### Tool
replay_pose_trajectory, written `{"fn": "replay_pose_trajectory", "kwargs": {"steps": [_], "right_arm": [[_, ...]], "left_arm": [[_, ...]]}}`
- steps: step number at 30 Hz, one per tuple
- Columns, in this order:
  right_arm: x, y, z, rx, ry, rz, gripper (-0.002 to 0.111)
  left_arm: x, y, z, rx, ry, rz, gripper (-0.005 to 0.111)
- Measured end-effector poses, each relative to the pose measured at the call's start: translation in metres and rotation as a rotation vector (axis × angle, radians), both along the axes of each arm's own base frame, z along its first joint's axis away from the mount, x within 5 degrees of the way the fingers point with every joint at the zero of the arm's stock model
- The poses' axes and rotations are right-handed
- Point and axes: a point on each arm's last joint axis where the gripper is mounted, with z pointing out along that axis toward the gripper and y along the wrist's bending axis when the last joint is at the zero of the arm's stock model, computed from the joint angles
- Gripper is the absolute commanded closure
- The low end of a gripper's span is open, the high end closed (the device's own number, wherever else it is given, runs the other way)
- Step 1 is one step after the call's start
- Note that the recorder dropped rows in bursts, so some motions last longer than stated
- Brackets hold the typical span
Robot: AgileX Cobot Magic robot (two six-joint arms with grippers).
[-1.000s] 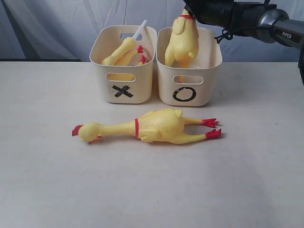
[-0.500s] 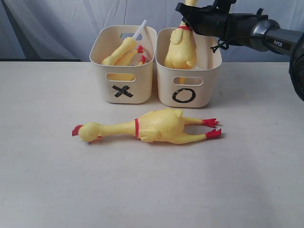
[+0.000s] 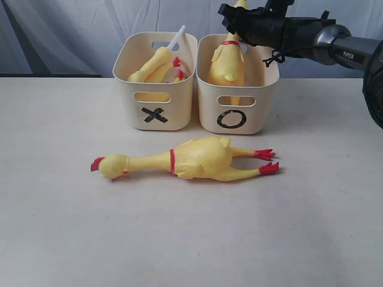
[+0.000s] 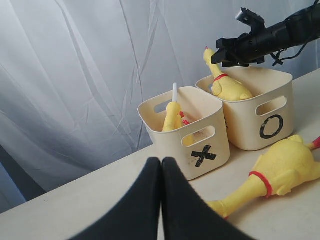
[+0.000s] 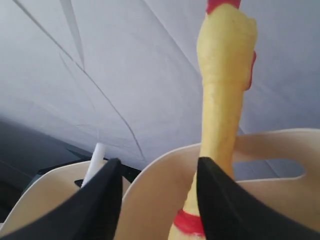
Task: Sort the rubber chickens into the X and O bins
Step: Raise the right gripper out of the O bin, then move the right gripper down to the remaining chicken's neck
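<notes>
One large rubber chicken [image 3: 191, 160] lies on its side on the table in front of the bins, head to the left. Another large one [image 3: 227, 63] stands tail-down in the O bin [image 3: 239, 116], its neck [image 5: 220, 125] rising beside one finger of my right gripper [image 5: 159, 162]. That gripper [image 3: 232, 21] hovers over the O bin's back rim, open, with nothing between its fingers. Two smaller chickens [image 3: 157, 63] lean in the X bin [image 3: 155, 113]. My left gripper [image 4: 161, 160] is shut and empty, well short of the bins; the exterior view does not show it.
A white stick [image 3: 175, 39] pokes up out of the X bin. The two bins stand side by side at the back of the table, against a pale curtain [image 3: 72, 30]. My right arm [image 3: 311, 36] reaches in from the right above the O bin.
The chicken in my right gripper sank lower into the O bin. The gripper's jaws then spread and let go of its neck. The left gripper has not moved.
</notes>
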Motion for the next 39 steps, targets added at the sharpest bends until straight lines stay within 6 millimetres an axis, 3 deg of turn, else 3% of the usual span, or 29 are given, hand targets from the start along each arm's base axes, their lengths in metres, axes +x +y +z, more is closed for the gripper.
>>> {"fn": "replay_pose_trajectory", "kwargs": {"steps": [5,11,15,19,29,39], "right_arm": [[-0.002,0.003,0.006,0.014,-0.012,0.042,0.063],[-0.015,0.008,0.049,-0.091,-0.120,0.156,0.063],[-0.040,0.018,0.082,-0.302,-0.207,0.425,0.063],[-0.060,0.023,0.094,-0.415,-0.212,0.630,0.063],[-0.099,0.038,0.105,-0.463,-0.158,0.965,0.063],[-0.136,0.095,0.093,-0.615,-0.151,1.213,0.063]], "left_arm": [[0.000,0.000,0.000,0.000,0.000,0.000,0.107],[0.000,0.000,0.000,0.000,0.000,0.000,0.107],[0.000,0.000,0.000,0.000,0.000,0.000,0.107],[0.000,0.000,0.000,0.000,0.000,0.000,0.107],[0.000,0.000,0.000,0.000,0.000,0.000,0.107],[0.000,0.000,0.000,-0.001,-0.003,0.001,0.107]]}}
